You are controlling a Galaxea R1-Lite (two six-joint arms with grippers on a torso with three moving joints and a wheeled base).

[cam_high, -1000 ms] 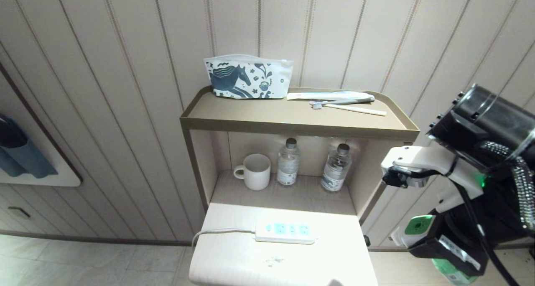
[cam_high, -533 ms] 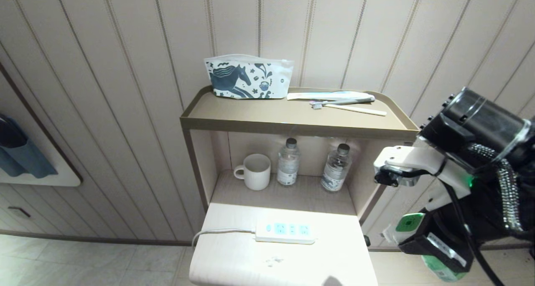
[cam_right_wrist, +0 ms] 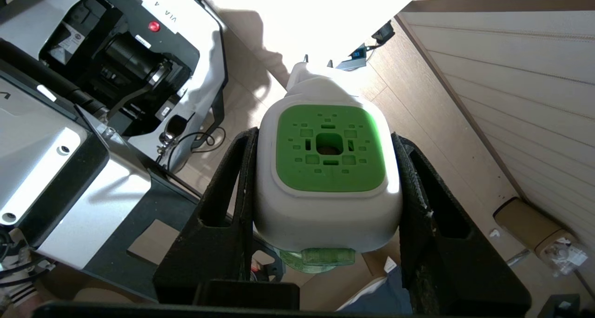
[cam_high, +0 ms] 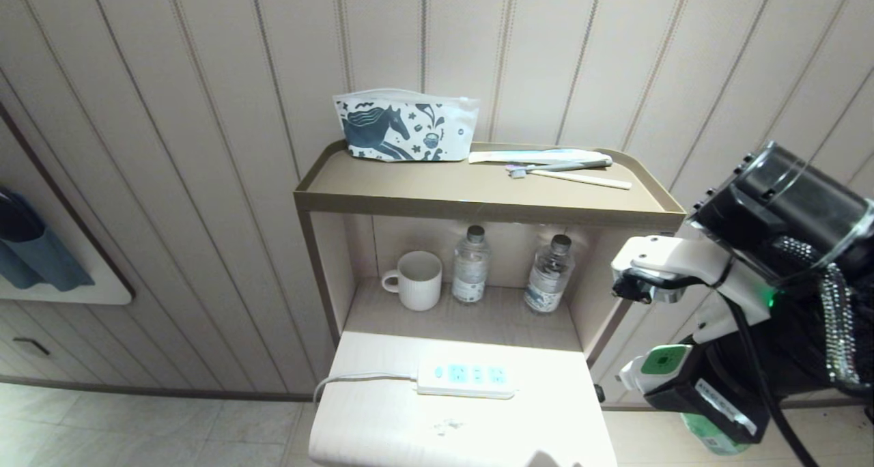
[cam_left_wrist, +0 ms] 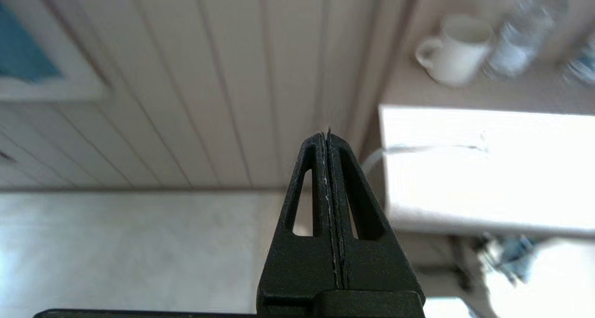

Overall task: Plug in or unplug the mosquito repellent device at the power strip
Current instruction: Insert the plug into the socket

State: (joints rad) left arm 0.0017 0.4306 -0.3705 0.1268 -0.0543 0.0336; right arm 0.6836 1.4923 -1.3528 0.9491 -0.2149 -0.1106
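The power strip (cam_high: pixel 466 379) lies flat on the white lower table top (cam_high: pixel 546 426), its three light-blue socket faces empty and its pale cord (cam_high: pixel 355 378) running off to the left. My right gripper (cam_high: pixel 672 385) hangs off the table's right side, shut on the mosquito repellent device (cam_high: pixel 664 361). In the right wrist view the device (cam_right_wrist: pixel 327 169) sits between both black fingers (cam_right_wrist: pixel 232 178), green top facing the camera, green bottle below. My left gripper (cam_left_wrist: pixel 327 136) is shut and empty, out to the left of the table; the power strip is washed out there.
A shelf unit stands behind the table, with a white mug (cam_high: pixel 416 280) and two clear water bottles (cam_high: pixel 471 265) in its niche. On its top tray (cam_high: pixel 478 187) are a patterned pouch (cam_high: pixel 403 129) and toothbrushes (cam_high: pixel 567 166). The robot's base (cam_right_wrist: pixel 93 99) is beside the right gripper.
My right arm has held the device almost still. The power strip and shelf items have not moved.
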